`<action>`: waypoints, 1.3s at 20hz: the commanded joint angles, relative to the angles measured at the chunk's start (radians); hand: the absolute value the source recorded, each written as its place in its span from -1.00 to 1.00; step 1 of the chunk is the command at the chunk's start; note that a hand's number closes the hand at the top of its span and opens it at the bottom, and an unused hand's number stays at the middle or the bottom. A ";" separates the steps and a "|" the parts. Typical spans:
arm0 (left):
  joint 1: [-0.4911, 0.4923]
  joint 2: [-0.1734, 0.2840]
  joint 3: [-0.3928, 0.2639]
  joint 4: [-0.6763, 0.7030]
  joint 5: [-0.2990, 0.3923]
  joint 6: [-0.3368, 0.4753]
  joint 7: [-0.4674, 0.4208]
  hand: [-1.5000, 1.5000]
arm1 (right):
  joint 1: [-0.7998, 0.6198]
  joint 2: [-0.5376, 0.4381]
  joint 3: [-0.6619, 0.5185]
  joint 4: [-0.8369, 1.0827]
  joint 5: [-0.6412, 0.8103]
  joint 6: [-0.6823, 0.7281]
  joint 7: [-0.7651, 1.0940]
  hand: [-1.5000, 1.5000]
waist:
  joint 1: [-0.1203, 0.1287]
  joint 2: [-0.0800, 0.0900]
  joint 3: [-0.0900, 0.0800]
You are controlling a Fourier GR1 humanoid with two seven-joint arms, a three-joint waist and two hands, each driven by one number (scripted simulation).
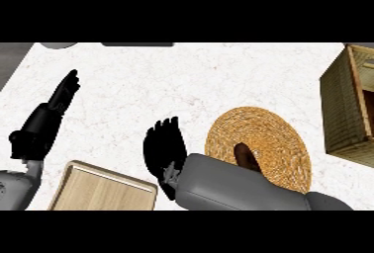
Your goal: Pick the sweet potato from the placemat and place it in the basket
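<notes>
Lying beside right hand [165, 148]: sweet potato [244, 154]

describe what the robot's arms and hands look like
Both forearms are smooth grey shells with rounded edges. The right forearm looks bulky and boxy, and the left forearm shows only partly. The left hand and right hand are matte black with slim fingers. No cables or markings are visible.

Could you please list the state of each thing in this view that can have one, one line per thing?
Sweet potato: lying on the placemat, partly hidden by the right forearm, not held.
Placemat: flat on the counter.
Basket: at the right edge, open-topped, nothing visible inside.
Right hand: open, left of the placemat.
Left hand: open, resting at the left edge.
Wooden board: flat, bare.
</notes>
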 commanded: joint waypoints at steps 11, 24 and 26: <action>0.011 -0.034 0.016 0.023 -0.023 0.008 -0.039 0.00 | -0.151 0.025 -0.120 0.059 -0.284 0.420 0.315 -1.00 | -0.015 0.015 0.007; 0.030 -0.042 0.047 0.025 -0.026 -0.016 -0.044 0.00 | -0.065 -0.059 -0.066 0.104 -0.255 0.472 0.294 -1.00 | -0.014 0.016 0.008; 0.055 -0.035 0.054 0.025 -0.030 -0.025 -0.071 0.00 | -0.048 -0.084 -0.068 0.062 -0.266 0.519 0.306 -1.00 | -0.018 0.013 0.008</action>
